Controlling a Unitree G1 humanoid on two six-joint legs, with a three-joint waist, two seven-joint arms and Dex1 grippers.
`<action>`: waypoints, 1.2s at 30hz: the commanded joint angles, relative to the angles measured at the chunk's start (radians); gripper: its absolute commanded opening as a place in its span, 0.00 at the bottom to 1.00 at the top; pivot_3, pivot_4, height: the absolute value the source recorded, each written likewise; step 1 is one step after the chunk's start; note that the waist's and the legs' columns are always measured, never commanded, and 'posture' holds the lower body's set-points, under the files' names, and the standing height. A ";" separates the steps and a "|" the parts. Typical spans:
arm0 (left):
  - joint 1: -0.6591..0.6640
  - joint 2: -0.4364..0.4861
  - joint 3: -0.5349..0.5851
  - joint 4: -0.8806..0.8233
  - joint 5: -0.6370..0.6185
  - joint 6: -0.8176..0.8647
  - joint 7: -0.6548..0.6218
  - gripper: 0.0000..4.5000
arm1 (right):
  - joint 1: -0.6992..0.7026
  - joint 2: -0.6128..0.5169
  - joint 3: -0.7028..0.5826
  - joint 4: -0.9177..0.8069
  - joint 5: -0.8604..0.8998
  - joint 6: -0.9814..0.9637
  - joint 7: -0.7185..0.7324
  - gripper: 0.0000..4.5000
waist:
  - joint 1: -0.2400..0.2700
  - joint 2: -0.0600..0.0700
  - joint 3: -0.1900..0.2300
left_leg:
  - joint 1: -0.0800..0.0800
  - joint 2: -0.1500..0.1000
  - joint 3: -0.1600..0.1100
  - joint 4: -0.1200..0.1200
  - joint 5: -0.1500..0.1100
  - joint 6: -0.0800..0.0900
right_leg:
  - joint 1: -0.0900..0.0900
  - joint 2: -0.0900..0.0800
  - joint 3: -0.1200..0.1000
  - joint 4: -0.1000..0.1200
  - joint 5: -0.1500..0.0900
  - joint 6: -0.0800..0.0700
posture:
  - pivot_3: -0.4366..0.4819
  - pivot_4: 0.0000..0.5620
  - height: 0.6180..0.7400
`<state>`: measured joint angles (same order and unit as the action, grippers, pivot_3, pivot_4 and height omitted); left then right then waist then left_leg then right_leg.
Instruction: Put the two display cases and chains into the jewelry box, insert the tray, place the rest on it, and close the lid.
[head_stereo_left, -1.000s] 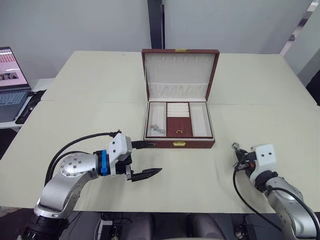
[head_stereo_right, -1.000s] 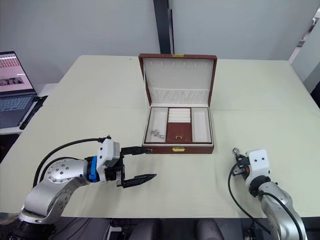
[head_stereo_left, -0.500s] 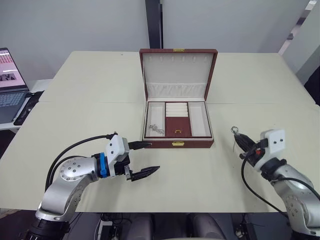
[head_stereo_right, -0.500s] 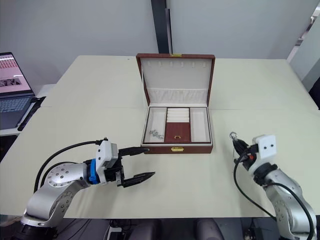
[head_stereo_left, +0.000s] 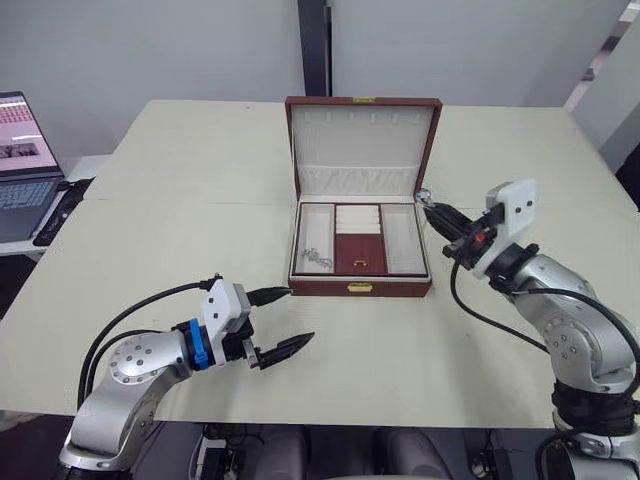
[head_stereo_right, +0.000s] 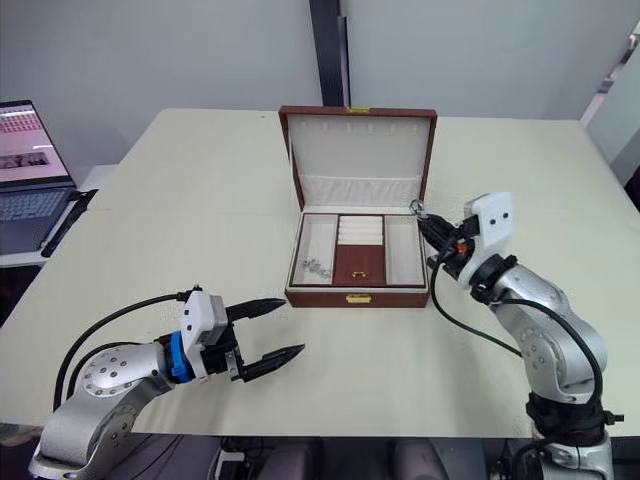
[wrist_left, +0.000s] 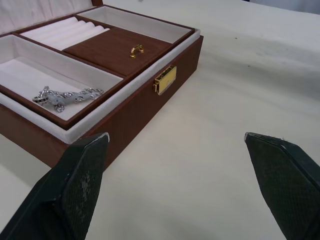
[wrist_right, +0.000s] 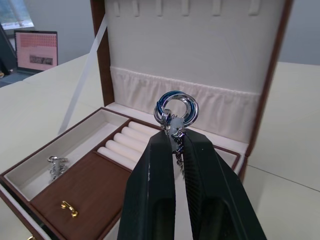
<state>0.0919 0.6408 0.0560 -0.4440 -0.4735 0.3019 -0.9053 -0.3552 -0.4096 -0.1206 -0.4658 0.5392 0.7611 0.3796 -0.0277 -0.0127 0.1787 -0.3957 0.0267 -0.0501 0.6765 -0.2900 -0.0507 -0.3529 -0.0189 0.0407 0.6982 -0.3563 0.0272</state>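
The brown jewelry box (head_stereo_left: 360, 288) stands open at mid-table, its lid (head_stereo_left: 362, 140) upright. The tray (head_stereo_left: 358, 252) sits inside, and a silver chain (head_stereo_left: 317, 260) lies in its left compartment. My right gripper (head_stereo_left: 432, 212) hovers just above the box's right edge, shut on a chain with a blue-and-silver ring (wrist_right: 176, 108). My left gripper (head_stereo_left: 298, 314) is open and holds nothing, low over the table by the box's front left corner. The display cases are hidden from view.
A laptop (head_stereo_left: 20, 150) sits on a side surface beyond the table's left edge. Bare tabletop (head_stereo_left: 180, 200) surrounds the box on all sides.
My right arm has risen from the table's front right and swung up to the box's right edge, carrying the ring chain. The left gripper has pulled back slightly toward me, still open.
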 joint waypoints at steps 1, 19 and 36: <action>0.015 -0.006 0.016 -0.061 -0.023 0.012 0.027 1.00 | -0.031 0.016 0.023 -0.001 0.004 -0.004 -0.004 0.01 | -0.002 0.000 0.000 | 0.000 0.000 0.000 0.000 0.000 0.000 | 0.000 0.000 0.000 0.000 0.000 0.000 | 0.48 0.27 1.00; 0.025 0.000 0.024 -0.112 -0.046 0.057 0.074 1.00 | 0.089 0.033 0.061 0.113 -0.067 -0.095 0.027 0.17 | -0.004 0.000 0.000 | 0.000 0.001 0.000 0.000 0.000 0.000 | 0.000 0.001 0.000 0.000 0.000 0.000 | 0.48 0.27 1.00; -0.014 0.089 0.263 0.013 -0.186 0.183 0.062 1.00 | 0.131 -0.281 -0.133 0.192 0.052 -0.165 0.417 0.99 | 0.000 0.000 0.001 | 0.000 0.000 -0.001 0.000 0.000 0.000 | 0.000 0.001 -0.001 -0.001 0.000 0.000 | 0.48 0.27 1.00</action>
<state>0.0763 0.7094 0.2643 -0.4463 -0.6441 0.4843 -0.8265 -0.2403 -0.6570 -0.2075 -0.2955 0.5727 0.6383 0.7097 -0.0281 -0.0128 0.1793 -0.3954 0.0271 -0.0504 0.6763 -0.2901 -0.0505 -0.3527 -0.0182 0.0399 0.6973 -0.3563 0.0272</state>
